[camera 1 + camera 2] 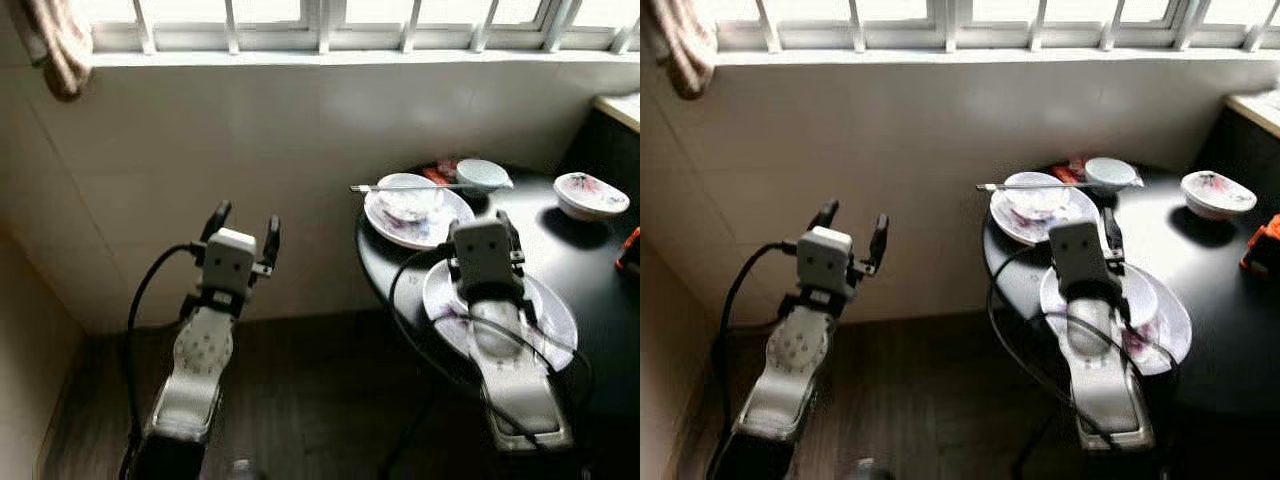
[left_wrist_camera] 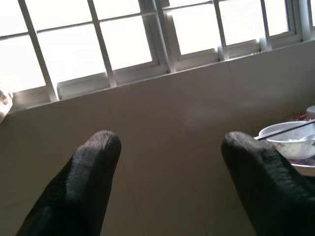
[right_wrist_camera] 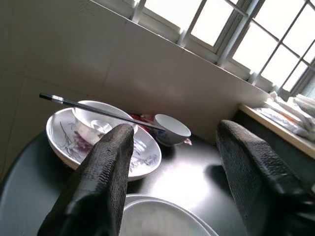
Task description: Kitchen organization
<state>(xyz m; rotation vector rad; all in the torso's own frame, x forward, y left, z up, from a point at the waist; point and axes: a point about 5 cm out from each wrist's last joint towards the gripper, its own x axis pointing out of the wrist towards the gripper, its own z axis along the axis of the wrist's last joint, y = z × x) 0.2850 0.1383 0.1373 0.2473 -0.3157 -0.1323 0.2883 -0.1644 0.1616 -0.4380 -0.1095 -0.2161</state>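
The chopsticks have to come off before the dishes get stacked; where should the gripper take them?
Probably at the chopsticks' free end overhanging the far plate on the robot's left, pinched across the thin shafts; the right gripper, open, hovers nearest.

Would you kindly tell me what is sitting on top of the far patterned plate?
On the far plate sits a white bowl, with chopsticks laid across its rim. What lies inside the bowl cannot be made out clearly.
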